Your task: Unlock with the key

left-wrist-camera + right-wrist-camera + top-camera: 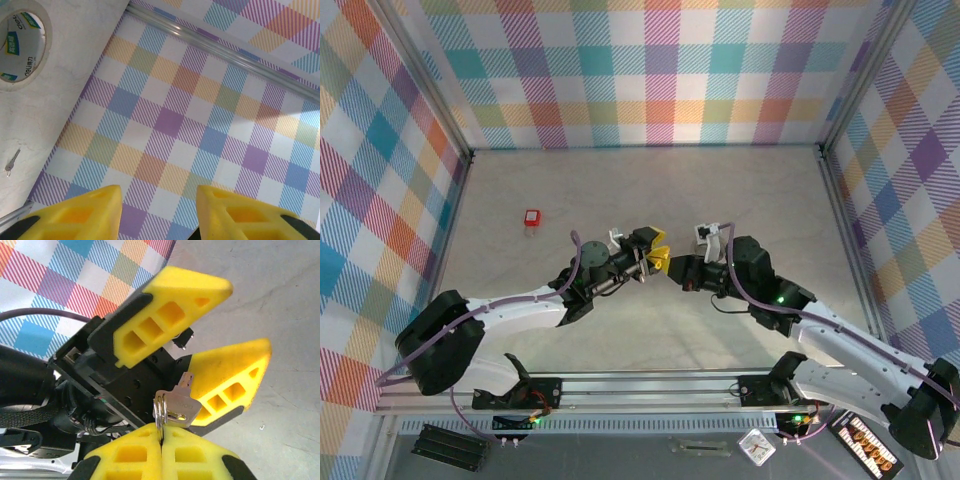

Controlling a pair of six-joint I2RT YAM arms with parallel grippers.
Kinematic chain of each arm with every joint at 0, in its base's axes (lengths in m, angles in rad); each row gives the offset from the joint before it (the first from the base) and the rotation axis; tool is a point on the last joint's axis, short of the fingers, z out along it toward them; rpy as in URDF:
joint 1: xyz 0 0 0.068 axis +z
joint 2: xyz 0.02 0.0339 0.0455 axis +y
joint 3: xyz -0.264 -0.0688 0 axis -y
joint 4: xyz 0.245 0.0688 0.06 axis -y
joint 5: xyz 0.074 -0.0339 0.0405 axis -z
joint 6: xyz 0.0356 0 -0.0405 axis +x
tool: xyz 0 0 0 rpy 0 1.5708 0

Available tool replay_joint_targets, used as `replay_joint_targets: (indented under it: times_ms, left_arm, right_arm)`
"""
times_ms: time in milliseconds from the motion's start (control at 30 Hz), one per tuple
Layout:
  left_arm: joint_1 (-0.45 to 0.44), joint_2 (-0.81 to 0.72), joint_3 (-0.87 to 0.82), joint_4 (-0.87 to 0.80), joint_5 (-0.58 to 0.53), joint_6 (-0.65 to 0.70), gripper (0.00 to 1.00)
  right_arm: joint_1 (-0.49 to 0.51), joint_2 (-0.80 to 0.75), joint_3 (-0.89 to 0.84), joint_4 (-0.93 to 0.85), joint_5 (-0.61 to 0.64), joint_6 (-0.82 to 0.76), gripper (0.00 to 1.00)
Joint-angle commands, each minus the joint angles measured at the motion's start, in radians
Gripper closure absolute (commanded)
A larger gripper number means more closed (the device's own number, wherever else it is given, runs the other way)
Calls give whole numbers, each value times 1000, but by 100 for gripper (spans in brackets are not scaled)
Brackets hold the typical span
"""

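My right gripper (161,437) is shut on a steel key ring (160,412). A silver key (176,402) sticks up from that ring. Its blade rests against the lower yellow finger (230,375) of my left gripper (247,317), whose jaws stand apart without clamping it. From above, the left gripper (660,252) and the right gripper (672,268) meet tip to tip at mid-table. A small red padlock (532,218) lies on the table to the left, apart from both. The left wrist view shows the left gripper (159,195) with nothing between its fingertips.
Plaid walls (660,70) close the table on three sides. In the left wrist view a roll of tape (22,42) and a small loose metal key (11,162) lie on the table near the wall's foot. Bare tabletop (650,180) stretches behind the grippers.
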Motion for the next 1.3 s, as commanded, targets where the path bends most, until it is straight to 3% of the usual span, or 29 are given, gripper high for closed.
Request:
replay_joint_targets:
  times_ms: [0, 667, 900, 967, 1100, 1167, 1267]
  left_arm:
    - [0, 9, -3, 53, 2, 2, 63]
    - [28, -21, 15, -68, 11, 82, 100]
    - [29, -30, 32, -93, 20, 121, 100]
    - [33, -50, 39, -118, 17, 165, 100]
    - [51, -112, 95, -195, 21, 422, 100]
    - [51, -153, 118, -231, 13, 575, 100]
    - [45, -204, 128, -232, 17, 761, 100]
  right_arm:
    - [6, -23, -19, 1, 6, -10, 100]
    - [6, -72, -36, -39, -43, -86, 100]
    - [6, -64, -28, -53, -35, -110, 100]
    - [6, -74, -24, -76, -17, -99, 88]
    - [0, -110, -20, -54, -37, -31, 34]
    - [-10, -120, -2, -50, -58, 6, 24]
    - [-48, -122, -9, 23, -124, 89, 20]
